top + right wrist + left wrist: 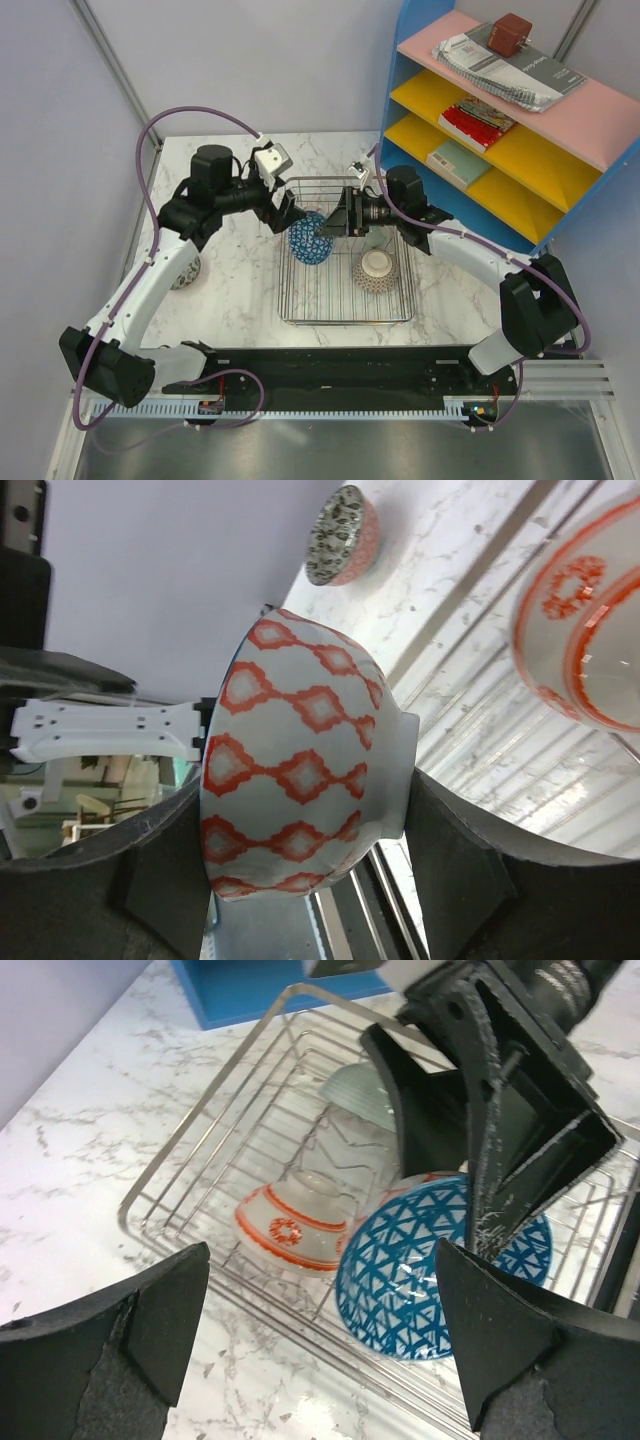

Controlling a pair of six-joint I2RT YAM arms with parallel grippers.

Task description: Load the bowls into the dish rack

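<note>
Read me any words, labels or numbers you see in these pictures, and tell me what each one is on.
No text is legible.
Spiral booklet on the pink top shelf: printed lines, too small to read.
Red book on the yellow shelf: cover print blurred.

Top view bright and even, diffuse overhead light; soft faint shadows on the marble table (pixel 240 290), everything sharp, slight wide-angle lean in the frame poles (pixel 110 60). Left wrist: left fingers (pixel 110 1350) near-black, underexposed, a bit soft; small glare specks inside the held bowl (pixel 430 1260), glints on dish rack (pixel 230 1110) wires. Right wrist: held bowl crisp, orange-ringed bowl (pixel 590 620) at right edge blurred with sheen, right fingers (pixel 460 880) dark and detail-poor
</note>
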